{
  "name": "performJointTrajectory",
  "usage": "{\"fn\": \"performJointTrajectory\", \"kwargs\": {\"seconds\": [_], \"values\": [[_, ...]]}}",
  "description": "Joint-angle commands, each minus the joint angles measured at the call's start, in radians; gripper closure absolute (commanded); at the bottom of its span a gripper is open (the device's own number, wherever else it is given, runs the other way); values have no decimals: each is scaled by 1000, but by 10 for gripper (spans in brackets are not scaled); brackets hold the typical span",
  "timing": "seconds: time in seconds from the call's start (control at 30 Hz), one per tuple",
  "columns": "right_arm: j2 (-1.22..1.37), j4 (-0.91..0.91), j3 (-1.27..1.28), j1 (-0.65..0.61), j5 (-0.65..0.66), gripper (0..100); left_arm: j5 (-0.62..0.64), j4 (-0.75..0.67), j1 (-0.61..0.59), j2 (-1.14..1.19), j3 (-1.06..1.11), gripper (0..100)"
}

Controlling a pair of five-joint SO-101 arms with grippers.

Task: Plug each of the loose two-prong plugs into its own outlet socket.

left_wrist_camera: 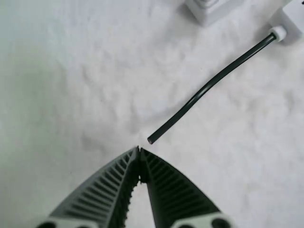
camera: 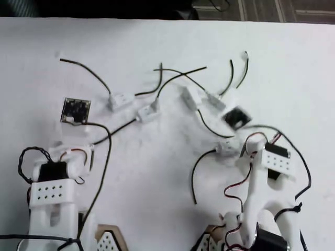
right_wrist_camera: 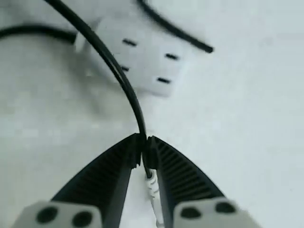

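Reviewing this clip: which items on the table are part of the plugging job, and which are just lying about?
Job: white slotted outlet block; thin black cable pinched in the right gripper; white connector on a black lead.
Lying about: nothing.

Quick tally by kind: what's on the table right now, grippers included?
White connector blocks: 5
Left gripper, shut on nothing, and right gripper, shut on a black cord: 2
Total: 7
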Motion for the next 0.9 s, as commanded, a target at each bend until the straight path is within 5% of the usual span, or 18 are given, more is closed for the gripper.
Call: {"fn": "performJointTrajectory", "kwargs": {"seconds": [0.0, 0.27, 0.47, 0.6, 0.87], "values": [[-7, -13, -124, -7, -278, 981, 2, -14, -8, -18, -3, 973], [-1, -58, -180, 25, -434, 981, 2, -14, -10, -18, -3, 973], [153, -228, -143, 44, -331, 943, 2, -12, -10, -18, -3, 973], [266, -225, -189, 28, -287, 824, 2, -12, -10, -18, -3, 973], [280, -58, -301, 27, -276, 858, -40, -12, -10, -18, -3, 973]]}}
